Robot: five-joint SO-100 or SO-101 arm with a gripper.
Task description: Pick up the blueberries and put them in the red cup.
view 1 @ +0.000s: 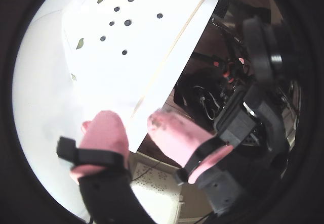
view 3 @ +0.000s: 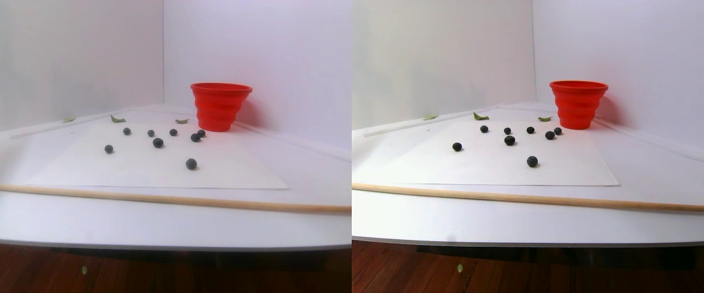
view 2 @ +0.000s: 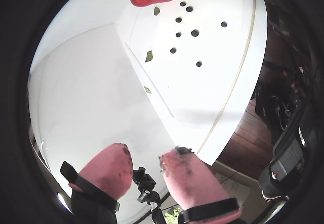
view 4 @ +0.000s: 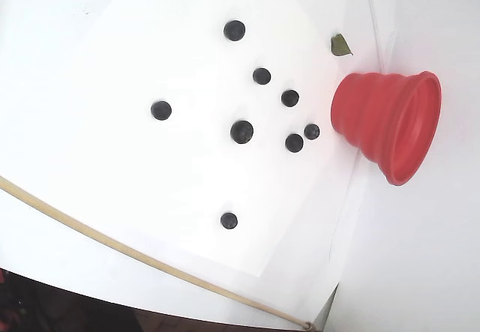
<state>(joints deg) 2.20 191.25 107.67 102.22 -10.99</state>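
Nothing is done yet: eight small dark round blueberries (view 4: pixel 241 131) lie beside the ribbed red cup (view 4: pixel 375 122), the pink-fingered pincer (view 2: pixel 147 163) parted and empty.

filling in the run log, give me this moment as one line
pincer: open, empty, away from berries | blueberries: eight loose on white sheet | red cup: upright, no berries seen inside | stage: none picked yet

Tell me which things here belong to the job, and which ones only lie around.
For the job:
- blueberries, eight loose on the paper
- red cup
- gripper, jaws apart, empty

Just lying about:
- leaf scraps
- wooden stick
- white paper
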